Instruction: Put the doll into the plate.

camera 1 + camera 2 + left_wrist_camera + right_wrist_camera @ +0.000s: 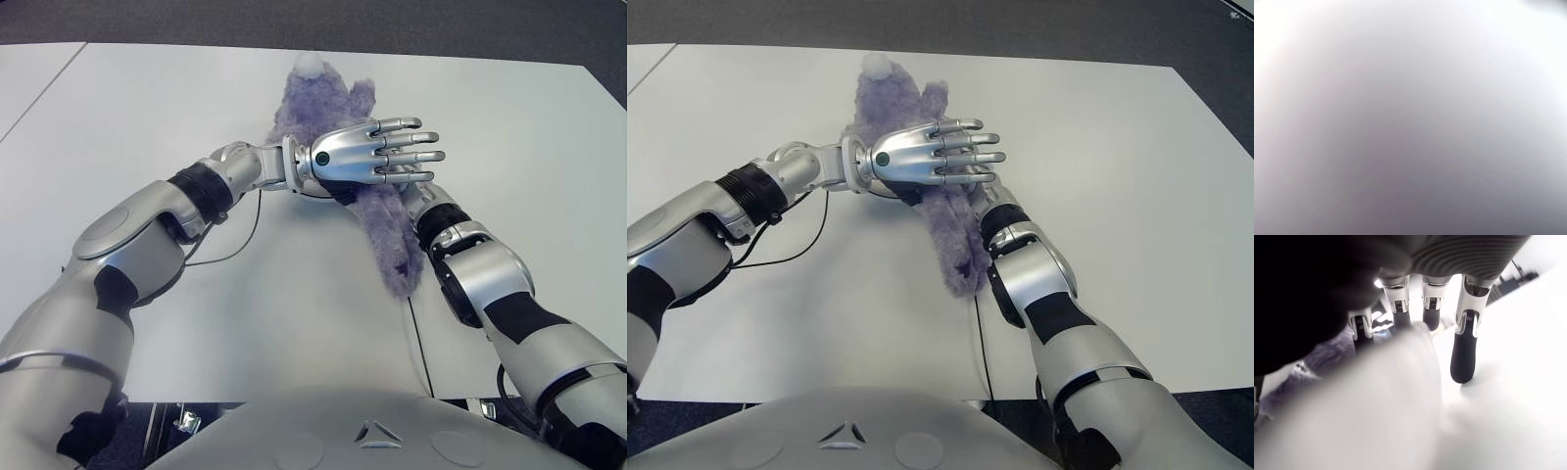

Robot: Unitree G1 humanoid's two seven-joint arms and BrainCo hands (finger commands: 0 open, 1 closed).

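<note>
A purple plush doll [388, 235] lies stretched out on the white table [137, 108], its pale-tipped head [310, 65] at the far end. My left hand [377, 152] reaches across from the left and sits flat over the doll's middle, fingers straight and spread, gripping nothing. My right arm [470, 259] comes in from the right, and its hand is hidden beneath the left hand and the doll in the eye views. In the right wrist view the right hand's fingers [1464, 347] point straight down at the table with purple fur [1327, 355] beside them. No plate shows in any view.
A thin black cable [240, 240] loops on the table by my left forearm. A dark seam [419, 343] runs toward the near edge. Grey floor [294, 20] lies beyond the far edge. The left wrist view is a pale blur.
</note>
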